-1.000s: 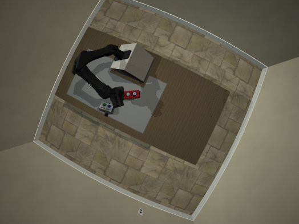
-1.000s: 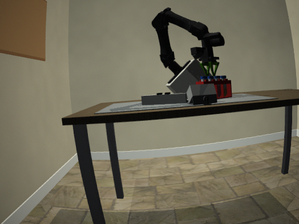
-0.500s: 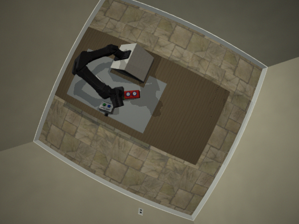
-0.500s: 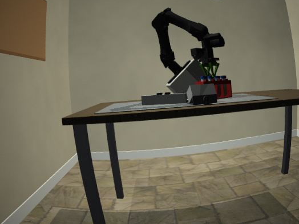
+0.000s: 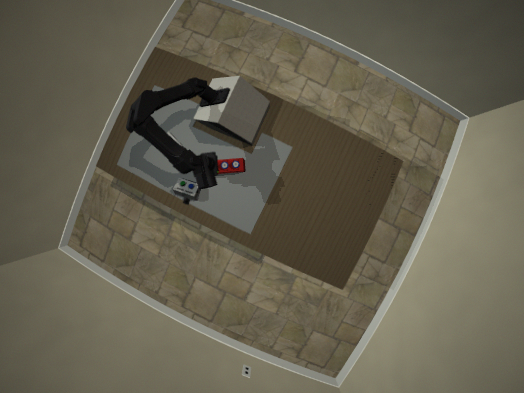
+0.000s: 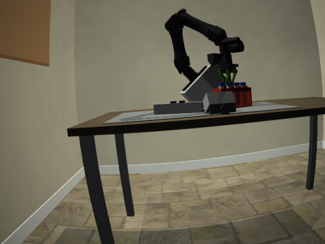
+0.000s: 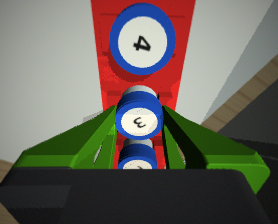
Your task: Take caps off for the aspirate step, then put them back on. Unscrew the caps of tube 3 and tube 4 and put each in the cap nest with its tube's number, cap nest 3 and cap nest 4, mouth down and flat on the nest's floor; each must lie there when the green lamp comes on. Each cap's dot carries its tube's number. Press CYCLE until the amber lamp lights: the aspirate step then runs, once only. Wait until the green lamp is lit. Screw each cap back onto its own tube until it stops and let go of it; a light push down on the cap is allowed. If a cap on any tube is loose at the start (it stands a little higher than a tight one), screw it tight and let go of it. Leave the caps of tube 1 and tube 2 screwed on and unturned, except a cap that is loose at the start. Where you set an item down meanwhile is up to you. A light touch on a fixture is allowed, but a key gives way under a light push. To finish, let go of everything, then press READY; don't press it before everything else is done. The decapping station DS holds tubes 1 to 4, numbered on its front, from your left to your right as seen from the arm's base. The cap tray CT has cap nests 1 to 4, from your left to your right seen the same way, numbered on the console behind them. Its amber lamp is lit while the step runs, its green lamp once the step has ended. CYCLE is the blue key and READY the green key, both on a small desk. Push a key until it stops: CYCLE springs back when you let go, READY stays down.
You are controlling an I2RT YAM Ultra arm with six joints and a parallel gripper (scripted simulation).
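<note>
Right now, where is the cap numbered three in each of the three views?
Top: not visible; the arm's wrist covers that end of the red rack.
Exterior: right of centre, in the row of blue caps under the gripper; which one is cap three is hard to tell.
Wrist: centre, cap three between the green fingers, which close on it.
Shared landmark: the red rack.

Beige walls (image 6: 130, 45); stone-tiled floor (image 6: 198, 200); dark-legged table (image 6: 93, 169).

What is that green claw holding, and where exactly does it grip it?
The gripper is shut on the blue cap marked 3, its fingers pressing the cap's sides.
</note>
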